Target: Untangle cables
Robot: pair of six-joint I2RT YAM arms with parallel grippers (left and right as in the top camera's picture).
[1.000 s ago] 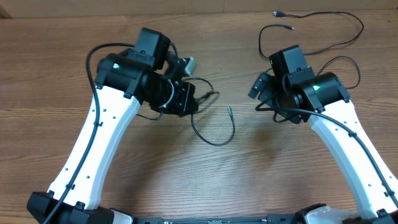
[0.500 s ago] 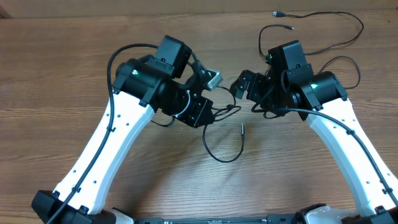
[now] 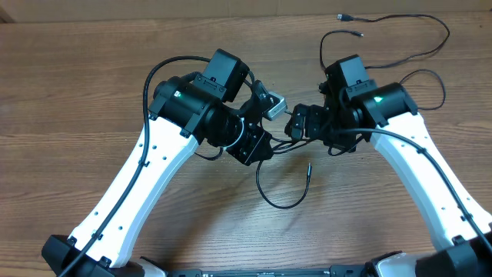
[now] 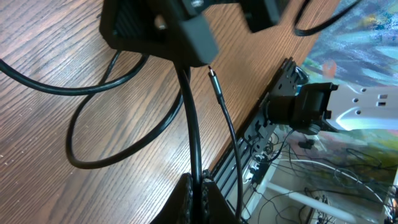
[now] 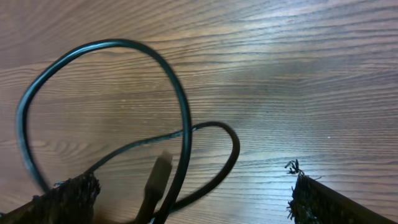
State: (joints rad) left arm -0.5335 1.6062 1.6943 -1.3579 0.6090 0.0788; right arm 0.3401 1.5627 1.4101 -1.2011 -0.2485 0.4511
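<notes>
Cables [image 3: 283,207] here are thin black cords lying on the brown wooden table [image 3: 77,85]. Nearest the table's front edge, at mid-table, one cord sags in an open loop that ends in a small plug end [image 3: 309,168] pointing toward the far edge. Just beyond it the two arms come close together over the table's middle. From overhead their fingertips are hidden. The left wrist view shows the left gripper [image 4: 194,190] pressed together on a single cord, which rises taut toward the dark block of the other arm, with a second thin plug-tipped cord beside it. The right wrist view shows the right gripper [image 5: 189,196] spread wide, with two overlapping cord loops and a blurred plug hanging above the wood between its pads. Only the overhead view shows the loose cords [image 3: 342,15] curving near the table's far right corner.
</notes>
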